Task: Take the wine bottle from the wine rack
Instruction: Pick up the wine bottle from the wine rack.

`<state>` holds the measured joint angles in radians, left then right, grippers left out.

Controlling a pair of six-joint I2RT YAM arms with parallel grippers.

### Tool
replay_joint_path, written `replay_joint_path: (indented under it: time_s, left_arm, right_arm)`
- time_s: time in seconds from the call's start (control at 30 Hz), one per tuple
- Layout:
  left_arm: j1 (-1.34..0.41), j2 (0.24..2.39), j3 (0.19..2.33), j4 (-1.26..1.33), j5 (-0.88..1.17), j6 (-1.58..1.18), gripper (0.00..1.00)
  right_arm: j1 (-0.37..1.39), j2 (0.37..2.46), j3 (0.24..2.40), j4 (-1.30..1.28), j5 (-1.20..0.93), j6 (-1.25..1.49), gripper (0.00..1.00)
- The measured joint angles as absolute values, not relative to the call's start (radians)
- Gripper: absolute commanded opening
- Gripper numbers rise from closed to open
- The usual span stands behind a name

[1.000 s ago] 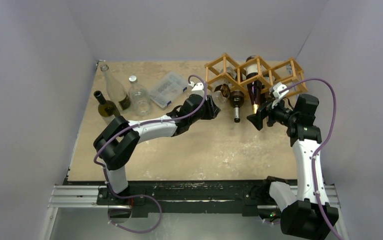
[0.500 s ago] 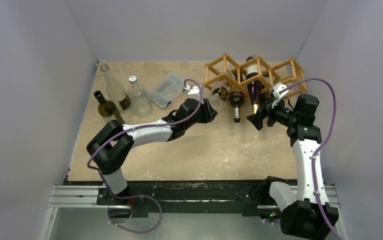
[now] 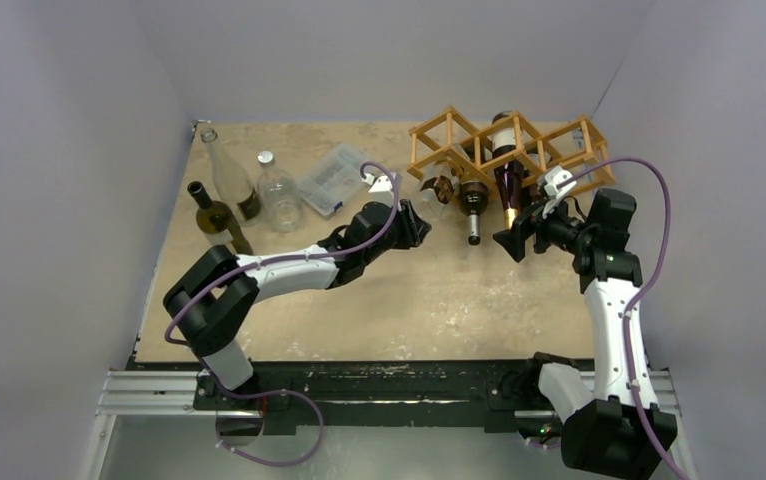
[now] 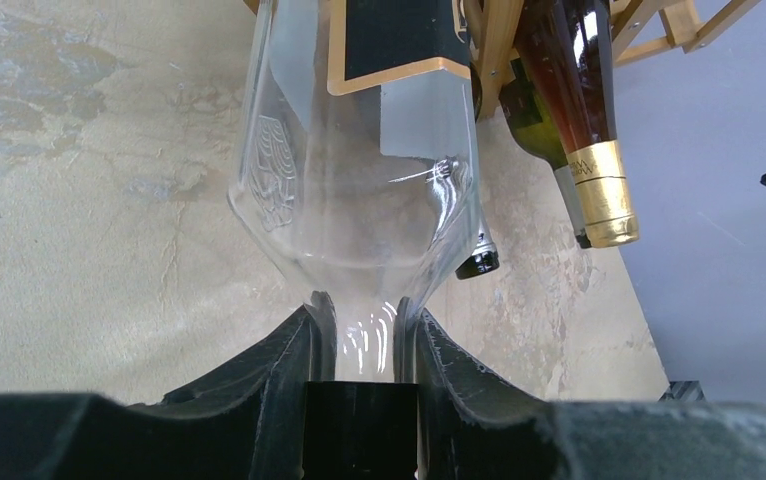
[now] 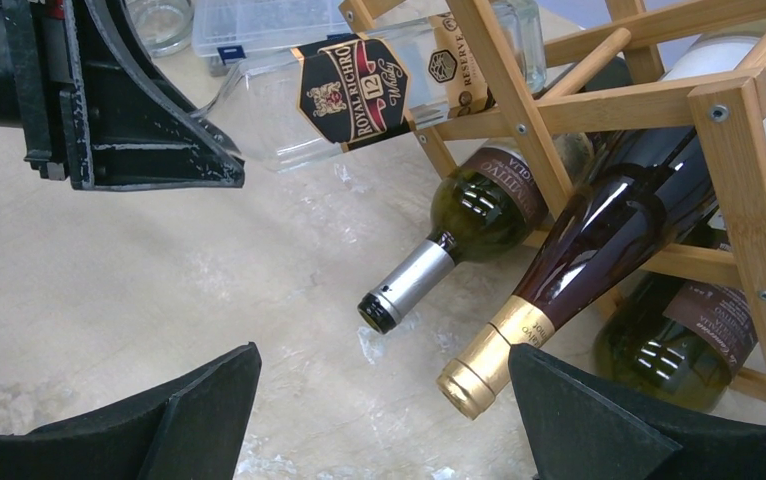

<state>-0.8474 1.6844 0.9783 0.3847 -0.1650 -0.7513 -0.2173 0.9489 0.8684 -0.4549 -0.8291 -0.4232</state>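
Observation:
The wine rack [image 3: 479, 130] of light wooden rods stands at the back right of the table. A clear bottle [image 3: 437, 190] with a black-and-gold label sticks out of the rack's left cell. My left gripper [image 3: 414, 222] is shut on its neck, and the left wrist view shows that neck [image 4: 366, 330] clamped between both fingers. A dark red wine bottle [image 5: 599, 230] with a gold cap and a green bottle [image 5: 479, 210] with a silver cap lie in the rack [image 5: 599, 105], necks pointing out. My right gripper [image 5: 384, 355] is open just in front of them, holding nothing.
Three bottles stand at the back left: a tall clear one [image 3: 227, 172], a squat clear one [image 3: 279, 195] and a dark green one [image 3: 211, 215]. A clear plastic compartment box [image 3: 334, 178] lies beside them. Walls close in the table on three sides.
My left gripper has drawn a little to the left and towards the near side, bringing the clear bottle with it, still partly in the rack. The right arm has not moved.

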Motion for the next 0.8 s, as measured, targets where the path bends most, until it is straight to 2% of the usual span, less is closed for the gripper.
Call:
replay_joint_path:
  time_s: [0.4,0.8]
  left_arm:
    - [-0.852,1.676,0.956,0.416,-0.181,-0.775,0.00]
    - [-0.854,1.675,0.934,0.448,-0.181,-0.778,0.00]
  right_arm:
    - [-0.217,0.963,0.862,-0.459,-0.839,-0.443,0.99]
    - [-0.217,0.986,0.863,-0.496,-0.976,-0.488,0.98]
